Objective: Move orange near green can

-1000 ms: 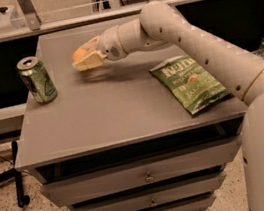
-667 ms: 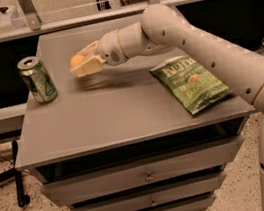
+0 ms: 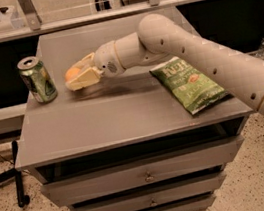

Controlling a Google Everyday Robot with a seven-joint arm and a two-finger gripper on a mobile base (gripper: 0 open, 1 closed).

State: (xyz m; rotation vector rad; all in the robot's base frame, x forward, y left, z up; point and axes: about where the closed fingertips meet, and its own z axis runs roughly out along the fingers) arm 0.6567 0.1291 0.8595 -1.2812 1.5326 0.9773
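The cream two-finger end effector is clamped on the small round orange fruit. It holds the fruit low over the grey counter, near the upright green aluminium drink can but not touching it.

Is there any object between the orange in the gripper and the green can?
Nothing visible stands between them. The gripper holds the orange close beside the green can, with only bare table top in the gap. The chip bag lies on the gripper's other side, away from the path.
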